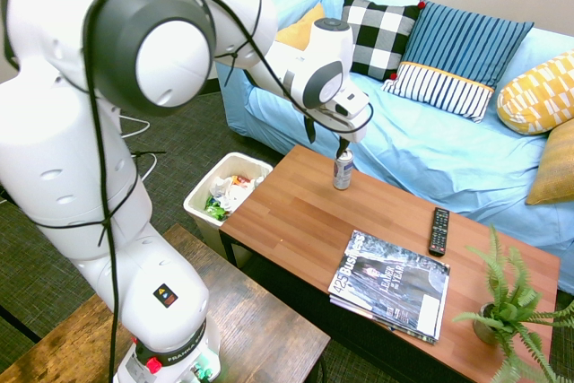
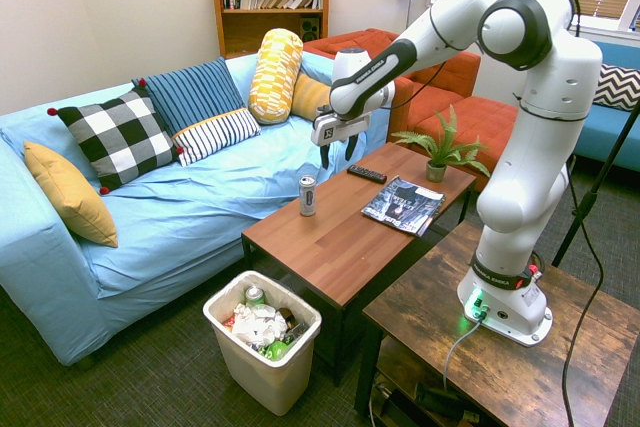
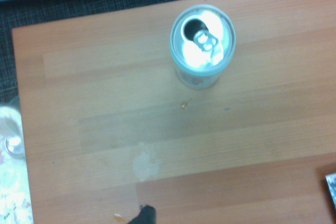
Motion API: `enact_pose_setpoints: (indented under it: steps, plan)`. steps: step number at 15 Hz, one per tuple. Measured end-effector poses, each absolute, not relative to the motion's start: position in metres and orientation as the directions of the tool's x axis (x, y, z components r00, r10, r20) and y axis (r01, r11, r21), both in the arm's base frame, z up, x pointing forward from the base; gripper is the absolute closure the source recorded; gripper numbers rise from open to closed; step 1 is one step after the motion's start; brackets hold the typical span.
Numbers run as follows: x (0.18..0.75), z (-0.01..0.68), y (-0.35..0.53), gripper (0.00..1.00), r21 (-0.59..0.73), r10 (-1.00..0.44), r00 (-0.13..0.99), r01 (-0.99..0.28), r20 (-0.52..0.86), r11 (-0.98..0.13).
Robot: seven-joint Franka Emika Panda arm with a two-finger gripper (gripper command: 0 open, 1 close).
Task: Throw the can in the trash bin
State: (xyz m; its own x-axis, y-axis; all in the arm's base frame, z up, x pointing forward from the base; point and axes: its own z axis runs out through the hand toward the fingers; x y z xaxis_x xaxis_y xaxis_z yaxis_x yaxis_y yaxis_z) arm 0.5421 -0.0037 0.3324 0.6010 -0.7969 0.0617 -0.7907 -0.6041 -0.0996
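Can (image 2: 307, 196) stands upright near, and lower than, the end effector (image 2: 338, 154).

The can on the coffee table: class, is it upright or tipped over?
Upright: the can stands on its base, and the wrist view looks down onto its shiny top.

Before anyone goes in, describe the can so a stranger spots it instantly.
Find the blue-covered sofa, then the reddish-brown wooden table along it. The small silver can stands upright there, near the end by the white bin; the magazines and black remote lie flat.
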Motion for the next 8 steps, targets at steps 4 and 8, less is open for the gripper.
enact_pose_setpoints:
  steps: [4,8]
  plan:
    - [0.596,0.290,0.004,0.00,-0.083,-0.827,0.558,-0.823,0.070,-0.562]
    - [0.638,0.255,0.006,0.00,-0.065,-0.863,0.496,-0.862,0.095,-0.503]
